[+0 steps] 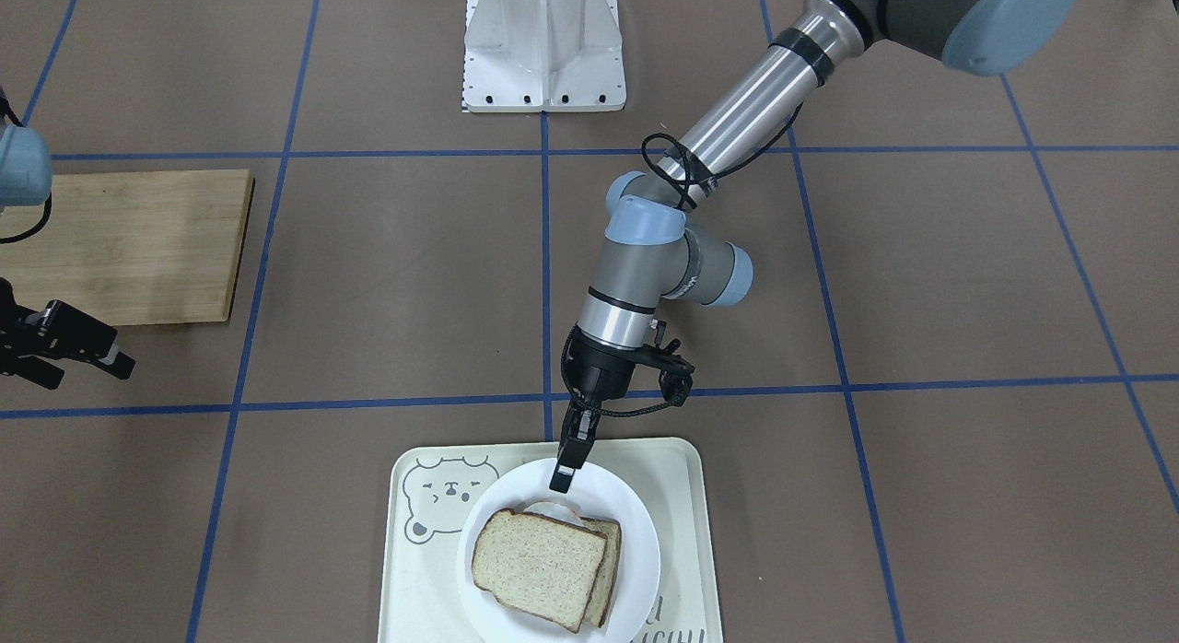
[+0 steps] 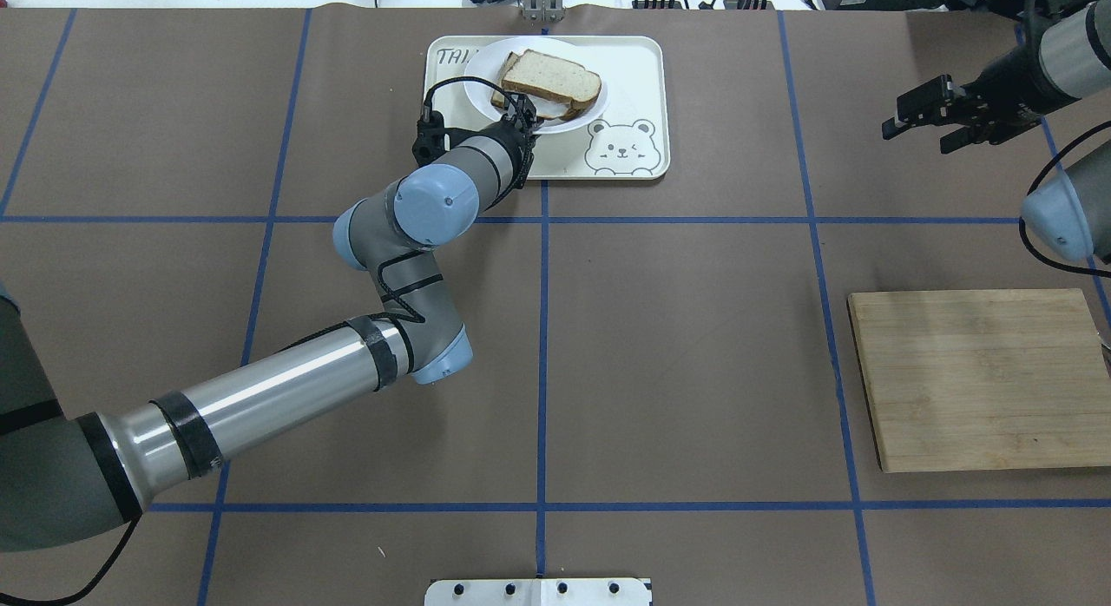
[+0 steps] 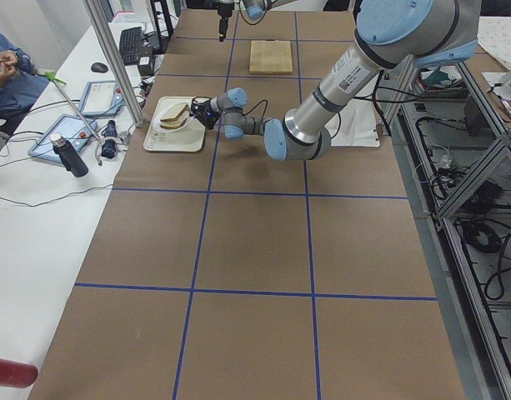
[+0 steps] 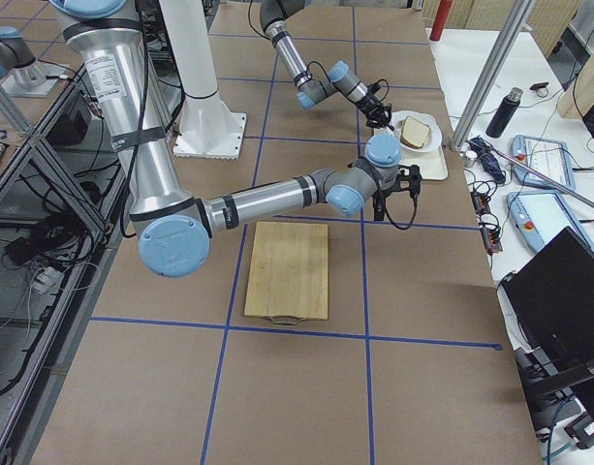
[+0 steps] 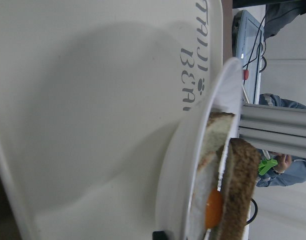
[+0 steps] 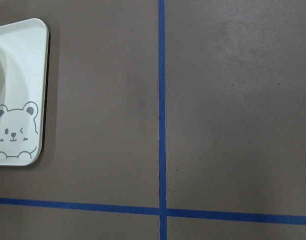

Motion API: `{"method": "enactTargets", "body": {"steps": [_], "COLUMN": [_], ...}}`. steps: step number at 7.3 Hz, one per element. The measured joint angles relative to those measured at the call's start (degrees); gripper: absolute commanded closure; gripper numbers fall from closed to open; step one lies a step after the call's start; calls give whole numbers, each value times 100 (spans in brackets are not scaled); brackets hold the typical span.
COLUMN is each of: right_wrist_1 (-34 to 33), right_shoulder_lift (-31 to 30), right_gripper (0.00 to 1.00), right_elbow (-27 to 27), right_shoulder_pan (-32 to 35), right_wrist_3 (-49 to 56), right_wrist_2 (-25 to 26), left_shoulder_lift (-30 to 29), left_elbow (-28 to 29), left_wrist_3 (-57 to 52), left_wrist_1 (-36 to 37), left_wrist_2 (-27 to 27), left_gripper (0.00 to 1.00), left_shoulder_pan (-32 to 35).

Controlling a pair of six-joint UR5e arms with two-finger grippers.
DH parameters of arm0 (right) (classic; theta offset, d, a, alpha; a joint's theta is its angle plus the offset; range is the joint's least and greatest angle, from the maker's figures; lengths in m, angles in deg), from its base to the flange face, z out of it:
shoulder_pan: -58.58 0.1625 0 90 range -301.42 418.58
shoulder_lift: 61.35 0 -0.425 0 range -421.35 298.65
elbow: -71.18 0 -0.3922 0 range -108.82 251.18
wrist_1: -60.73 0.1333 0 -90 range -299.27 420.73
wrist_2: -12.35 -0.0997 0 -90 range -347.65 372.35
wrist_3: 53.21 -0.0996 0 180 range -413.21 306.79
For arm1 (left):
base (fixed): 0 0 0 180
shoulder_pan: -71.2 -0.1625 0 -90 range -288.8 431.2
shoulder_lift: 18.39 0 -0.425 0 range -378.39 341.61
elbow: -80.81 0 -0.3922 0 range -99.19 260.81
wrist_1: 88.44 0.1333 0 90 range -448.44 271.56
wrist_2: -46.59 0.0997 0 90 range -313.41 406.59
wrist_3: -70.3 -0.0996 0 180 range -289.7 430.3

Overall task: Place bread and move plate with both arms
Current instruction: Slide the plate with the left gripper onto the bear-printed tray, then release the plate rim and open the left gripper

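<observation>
Exterior front-facing view, nearest first: the bread lies flat on a second slice. The left wrist view shows an egg between the two. Both slices rest on the plate, which is held just above the cream bear tray on the table. Just behind, the left hand reaches down to the plate's far rim, and its fingers look closed on that rim. Farther back and well off to the side, the right hand hangs over the table with its fingers spread apart, near a wooden board. Farthest away stands the white mount.
</observation>
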Motion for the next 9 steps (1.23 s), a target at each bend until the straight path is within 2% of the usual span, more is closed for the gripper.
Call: {"method": "enactTargets", "body": {"steps": [2,3,5,6,9], "right_wrist_1": [0,-3,-21,-24,-36], "right_shoulder_lift": [9,20,56,73,68], "right_gripper": [0,0,0,0,0], "right_elbow": [46,58,48,38,64], "right_shoulder_pan": [17,23,48,57,65], "right_wrist_3": [0,0,0,0,10], "right_wrist_2": [-8,-8,-3,5,431], "left_shoulder_lift": [55,324,1440,1724,2071], "left_elbow": [-223,-835,-2725,-3148,-3522], "left_wrist_3": [-50,-183,-636,-740,-1952], "left_wrist_1": [0,57,480,613,713], "left_wrist_2": [-11,-31,-99,-152,-115], "left_gripper": [1,1,1,1,1], "left_shoulder_pan": [-2,3,-24,-25,1]}}
